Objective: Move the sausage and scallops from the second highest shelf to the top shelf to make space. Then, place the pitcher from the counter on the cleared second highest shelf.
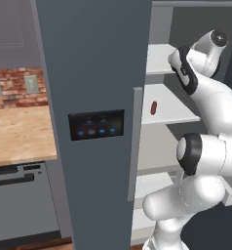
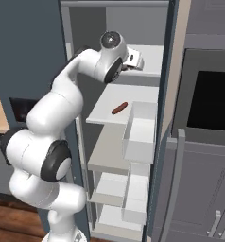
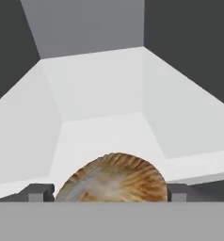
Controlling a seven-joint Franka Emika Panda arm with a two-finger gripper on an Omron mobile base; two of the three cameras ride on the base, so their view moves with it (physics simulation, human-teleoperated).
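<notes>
My gripper (image 3: 107,192) reaches into the fridge at the level of the top shelf (image 2: 151,53), and the wrist (image 2: 133,60) shows in the right base view. The tan, ribbed scallops (image 3: 113,179) fill the gap between my two fingertips (image 3: 37,192), held just over the pale shelf board (image 3: 100,99). One shelf down lies the reddish-brown sausage (image 2: 119,108) (image 1: 153,107), alone on the second highest shelf (image 2: 109,116). The counter (image 1: 20,132) lies to the left. The pitcher is out of view.
The dark grey fridge door (image 1: 93,122) with its control panel stands between the counter and the shelves. White door bins (image 2: 140,132) hang at the right of the shelves. A wall oven (image 2: 209,99) and grey cabinets stand further right.
</notes>
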